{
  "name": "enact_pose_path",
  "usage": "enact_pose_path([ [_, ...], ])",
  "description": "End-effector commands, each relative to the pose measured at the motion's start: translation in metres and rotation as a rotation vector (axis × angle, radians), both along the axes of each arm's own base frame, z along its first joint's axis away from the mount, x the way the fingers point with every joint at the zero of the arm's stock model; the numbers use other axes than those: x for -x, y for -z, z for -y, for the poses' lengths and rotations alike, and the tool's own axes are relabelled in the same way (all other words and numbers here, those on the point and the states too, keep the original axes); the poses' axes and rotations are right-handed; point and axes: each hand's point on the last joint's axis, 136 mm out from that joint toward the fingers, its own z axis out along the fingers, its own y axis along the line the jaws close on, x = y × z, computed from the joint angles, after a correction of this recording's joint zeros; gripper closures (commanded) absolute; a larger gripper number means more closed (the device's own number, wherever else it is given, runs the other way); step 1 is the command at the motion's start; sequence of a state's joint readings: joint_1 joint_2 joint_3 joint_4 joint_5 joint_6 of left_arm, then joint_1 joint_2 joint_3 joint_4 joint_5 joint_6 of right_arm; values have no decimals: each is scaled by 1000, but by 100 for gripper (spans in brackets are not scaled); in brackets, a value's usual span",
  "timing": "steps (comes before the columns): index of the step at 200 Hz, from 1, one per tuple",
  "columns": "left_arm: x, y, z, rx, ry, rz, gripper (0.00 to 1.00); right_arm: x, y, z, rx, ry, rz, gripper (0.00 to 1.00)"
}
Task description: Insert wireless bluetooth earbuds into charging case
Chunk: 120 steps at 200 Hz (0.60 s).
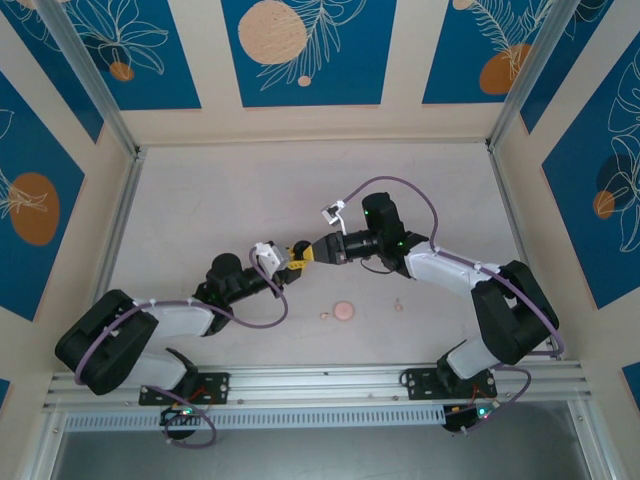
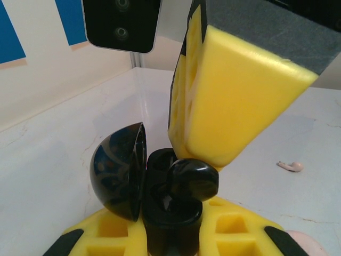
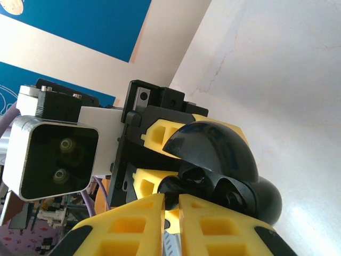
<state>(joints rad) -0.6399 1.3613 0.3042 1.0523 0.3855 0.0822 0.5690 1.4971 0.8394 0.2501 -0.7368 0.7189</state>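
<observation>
My left gripper (image 1: 284, 263) (image 2: 170, 237) is shut on the black charging case (image 2: 169, 216) (image 3: 250, 186) and holds it up with its round lid (image 2: 120, 170) (image 3: 216, 141) swung open. My right gripper (image 1: 304, 252) (image 3: 171, 205) is shut on a black earbud (image 2: 194, 178) (image 3: 178, 188), whose glossy body sits at the case's open socket, touching its rim. The right gripper's yellow fingers (image 2: 234, 90) reach in toward the case from the side. Two pale pink earbuds (image 1: 324, 316) (image 1: 398, 305) lie on the table; one pink earbud (image 2: 290, 166) shows to the right of the case.
A round pale pink case (image 1: 343, 311) lies on the white table (image 1: 250, 190) just in front of the grippers. The left wrist camera (image 3: 56, 160) sits close to my right fingers. Patterned walls and metal rails (image 1: 320, 385) enclose the table.
</observation>
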Motion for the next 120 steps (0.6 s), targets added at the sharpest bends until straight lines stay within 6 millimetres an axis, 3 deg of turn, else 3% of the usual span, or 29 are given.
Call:
enact_pose_path([
  [1, 7, -9, 5, 8, 37, 36, 92, -3, -9, -7, -15, -12, 18, 84],
  [120, 8, -6, 5, -2, 40, 25, 92, -2, -13, -13, -13, -19, 31, 84],
])
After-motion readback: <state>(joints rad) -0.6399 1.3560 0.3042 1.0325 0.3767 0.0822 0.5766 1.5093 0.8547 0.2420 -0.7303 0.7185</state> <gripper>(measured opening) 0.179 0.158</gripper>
